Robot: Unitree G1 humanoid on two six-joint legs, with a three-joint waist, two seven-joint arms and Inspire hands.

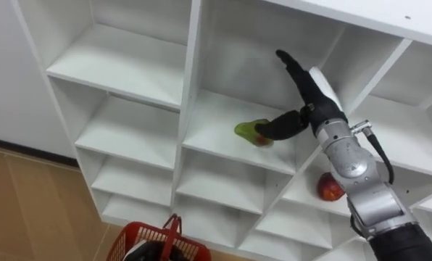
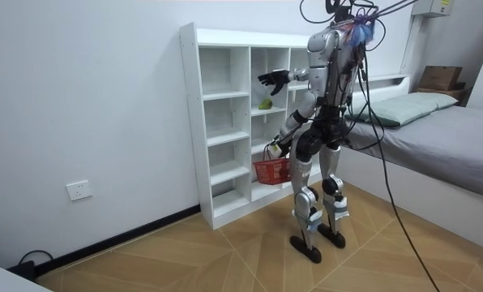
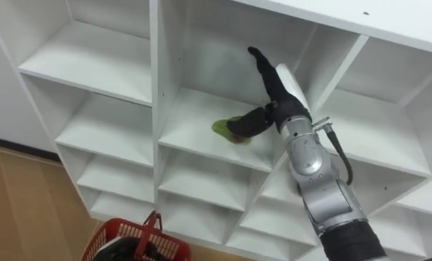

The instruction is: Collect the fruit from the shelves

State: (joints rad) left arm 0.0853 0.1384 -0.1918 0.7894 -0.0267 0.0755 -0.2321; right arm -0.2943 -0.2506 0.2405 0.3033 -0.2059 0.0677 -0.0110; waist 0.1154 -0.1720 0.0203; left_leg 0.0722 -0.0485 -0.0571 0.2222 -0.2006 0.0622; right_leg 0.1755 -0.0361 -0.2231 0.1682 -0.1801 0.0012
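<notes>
A green fruit [image 1: 251,131] with a red patch lies on a middle shelf of the white closet [image 1: 129,69]. My right hand [image 1: 310,90] reaches into that compartment, open, fingers straight and pointing up at the back wall, thumb stretched down against the fruit [image 3: 227,128]. One compartment lower and to the right, a red apple [image 1: 330,187] is partly hidden behind my forearm. A red basket [image 1: 158,243] hangs low in front of the closet. In the room view my left hand [image 2: 275,148] is curled round its handle, with the basket [image 2: 271,170] off the floor.
The other closet compartments are bare white shelves divided by upright panels. I stand close to the closet on a wooden floor [image 2: 225,251]. A bed [image 2: 436,122] is just behind me at the room view's right.
</notes>
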